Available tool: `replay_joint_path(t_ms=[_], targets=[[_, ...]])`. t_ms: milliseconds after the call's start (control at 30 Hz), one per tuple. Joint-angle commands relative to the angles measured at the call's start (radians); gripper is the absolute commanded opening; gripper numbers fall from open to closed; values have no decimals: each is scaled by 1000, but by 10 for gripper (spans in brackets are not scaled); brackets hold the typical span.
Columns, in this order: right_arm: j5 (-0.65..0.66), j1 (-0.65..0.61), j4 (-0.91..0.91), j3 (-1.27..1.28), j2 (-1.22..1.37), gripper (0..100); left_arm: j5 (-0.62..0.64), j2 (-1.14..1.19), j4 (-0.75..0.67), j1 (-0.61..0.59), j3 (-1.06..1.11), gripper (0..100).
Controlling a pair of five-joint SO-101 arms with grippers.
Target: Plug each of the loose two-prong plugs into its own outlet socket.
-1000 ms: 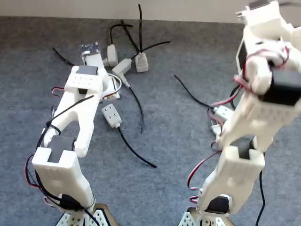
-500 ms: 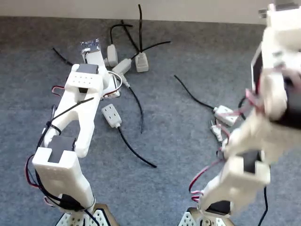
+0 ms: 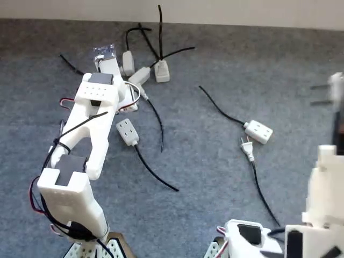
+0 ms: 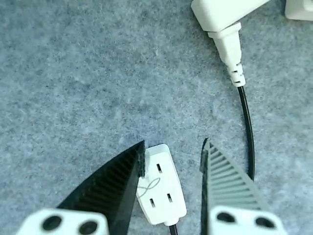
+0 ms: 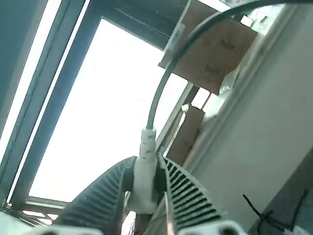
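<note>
Over carpet [image 3: 215, 70] at ten o'clock, left gripper [image 4: 173, 144] spread wide just beyond a socket [image 4: 161, 183], touching nothing, right gripper [image 5: 146, 159] held high, clenched on a plug [image 5: 143, 183], loose plug [image 3: 247, 146] just beside second socket [image 3: 258, 130] at three o'clock

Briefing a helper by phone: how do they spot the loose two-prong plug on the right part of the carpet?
On the grey carpet, right of the middle, a white outlet socket lies apart from the cluster of plugs at the far edge. The loose plug lies just nearer than it, the one small white piece there with two bare prongs showing.
</note>
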Motion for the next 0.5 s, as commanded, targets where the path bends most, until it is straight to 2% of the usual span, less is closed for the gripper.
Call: replay_joint_path(t_ms=[0,233,467], targets=[[-37,-7,-147,403,-42,8,-3,-18,-2,13,-28,189],[-61,2,-676,1029,-130,8,-3,-19,-6,18,-28,189],[-118,-1,-1253,1649,-397,8,-2,-21,-6,28,-38,189]])
